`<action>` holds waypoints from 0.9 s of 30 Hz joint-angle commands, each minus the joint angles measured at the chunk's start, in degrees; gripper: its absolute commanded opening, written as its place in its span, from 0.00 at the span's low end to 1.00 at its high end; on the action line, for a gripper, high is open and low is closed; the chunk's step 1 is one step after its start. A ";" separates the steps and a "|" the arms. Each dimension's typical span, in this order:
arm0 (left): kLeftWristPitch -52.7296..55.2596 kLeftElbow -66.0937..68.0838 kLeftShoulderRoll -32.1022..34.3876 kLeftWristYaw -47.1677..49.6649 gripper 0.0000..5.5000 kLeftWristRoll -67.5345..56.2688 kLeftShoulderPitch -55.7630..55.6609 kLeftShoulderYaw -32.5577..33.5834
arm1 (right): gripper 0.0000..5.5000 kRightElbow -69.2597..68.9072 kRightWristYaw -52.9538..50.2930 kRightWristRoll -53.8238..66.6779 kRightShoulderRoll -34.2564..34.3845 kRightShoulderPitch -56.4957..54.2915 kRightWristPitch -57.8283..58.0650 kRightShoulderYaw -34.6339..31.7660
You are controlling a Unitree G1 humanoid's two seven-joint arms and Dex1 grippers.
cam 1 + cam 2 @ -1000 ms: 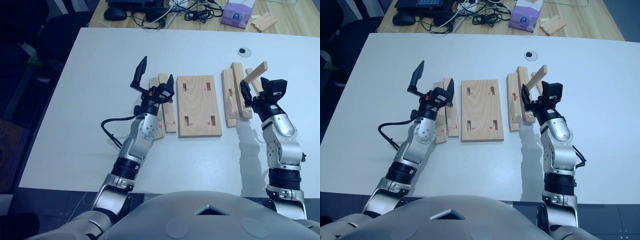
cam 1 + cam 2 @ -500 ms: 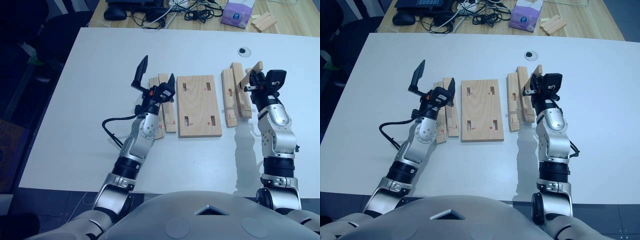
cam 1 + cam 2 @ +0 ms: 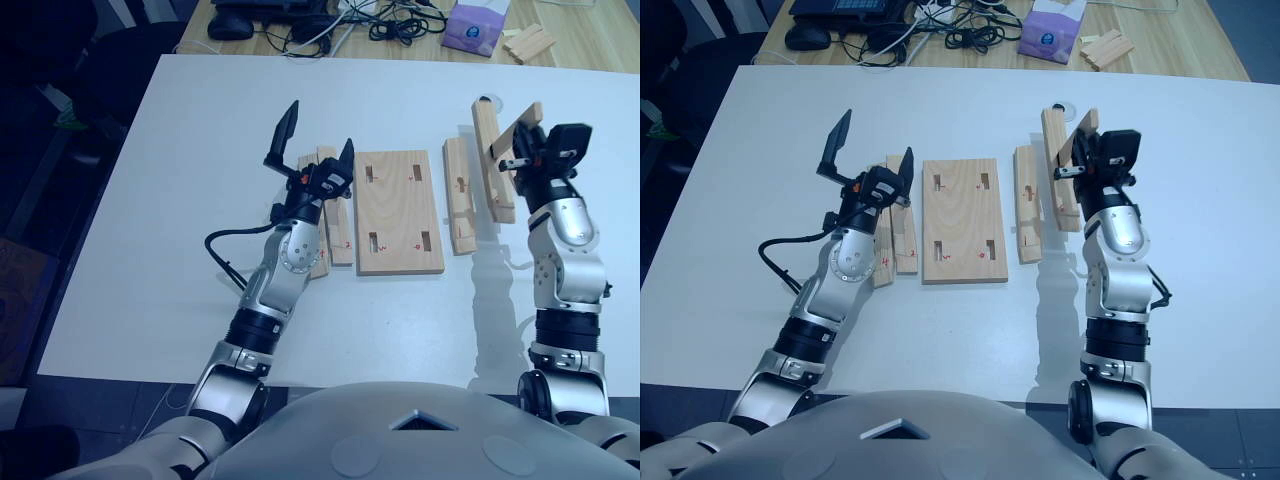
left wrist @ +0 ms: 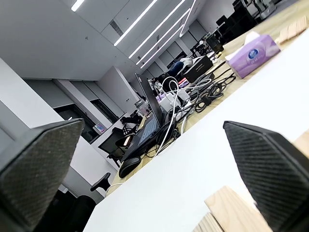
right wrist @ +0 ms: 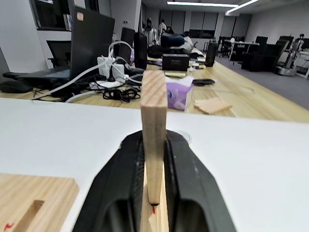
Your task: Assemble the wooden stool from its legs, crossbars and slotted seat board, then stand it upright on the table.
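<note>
Pincer (image 3: pixel 507 160) of right arm clamps a tilted wooden stick (image 3: pixel 522 124).

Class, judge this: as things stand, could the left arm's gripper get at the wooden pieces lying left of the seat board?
Probably yes. The left gripper hangs open right above those wooden pieces, nothing covers them, and the right gripper holds a separate wooden bar beyond the seat board.

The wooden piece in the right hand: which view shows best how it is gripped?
The right wrist view: the wooden piece stands clamped between both fingers of the right hand. The eye views show it from above, slanted, the fingers hard to make out.
</note>
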 commanded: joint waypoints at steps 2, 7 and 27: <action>3.00 0.22 -5.98 -6.07 0.98 -17.48 -2.06 6.68 | 0.07 -3.59 6.91 4.40 -4.44 -3.28 -0.89 -1.81; 21.33 -2.69 -21.28 -17.90 0.98 -55.74 -3.59 16.54 | 0.07 -6.99 14.25 9.55 -6.69 -2.63 0.05 -1.96; 38.10 -9.92 -20.99 -18.85 0.98 -94.91 -5.99 15.39 | 0.07 -21.64 26.56 24.90 -10.61 2.77 10.97 0.26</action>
